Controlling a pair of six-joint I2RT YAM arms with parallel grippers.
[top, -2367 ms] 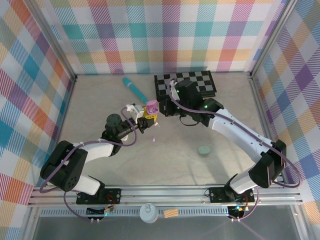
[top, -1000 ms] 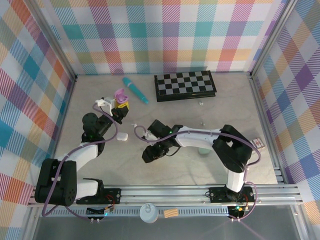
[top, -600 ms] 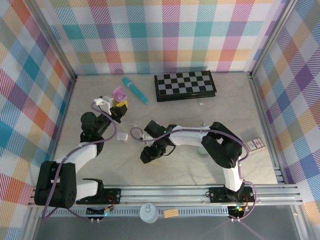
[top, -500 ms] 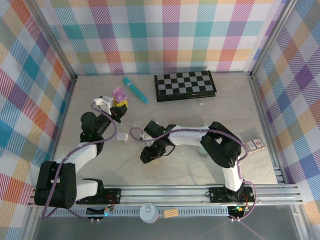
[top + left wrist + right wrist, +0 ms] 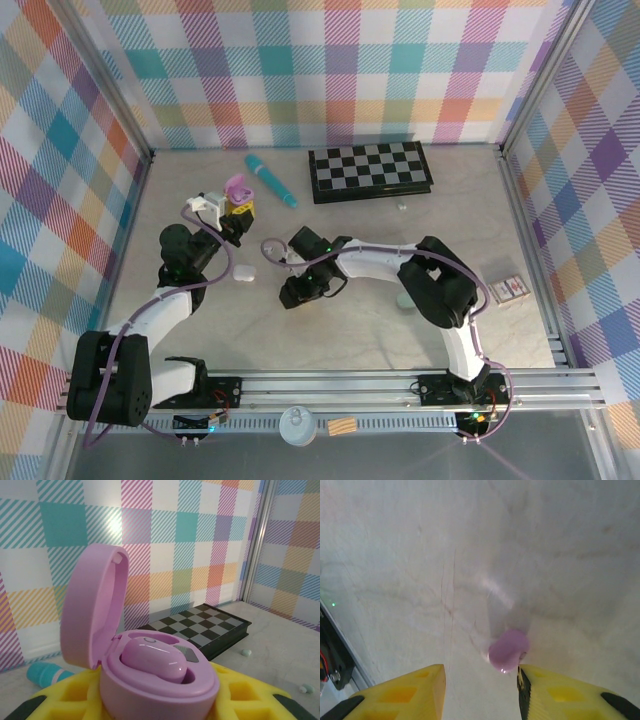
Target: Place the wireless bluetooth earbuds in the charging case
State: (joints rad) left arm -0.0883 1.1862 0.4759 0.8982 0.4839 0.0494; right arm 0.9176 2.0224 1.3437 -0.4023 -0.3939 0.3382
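Observation:
My left gripper is shut on the pink charging case, held up over the left of the table. In the left wrist view the case sits between the yellow fingers with its lid up. One pink earbud lies in its well. My right gripper is low over the table's middle and open. A second pink earbud lies on the table just ahead of the right finger's tip, not held.
A teal stick and a chessboard lie at the back. A white case sits near the left arm, a pale green case beside the right arm. Tiny pale buds lie near the board. A small card box is at the right.
The right gripper has moved away from the back of the table, coming down low over the pink earbud. The left arm and the case have moved to the left and a little up.

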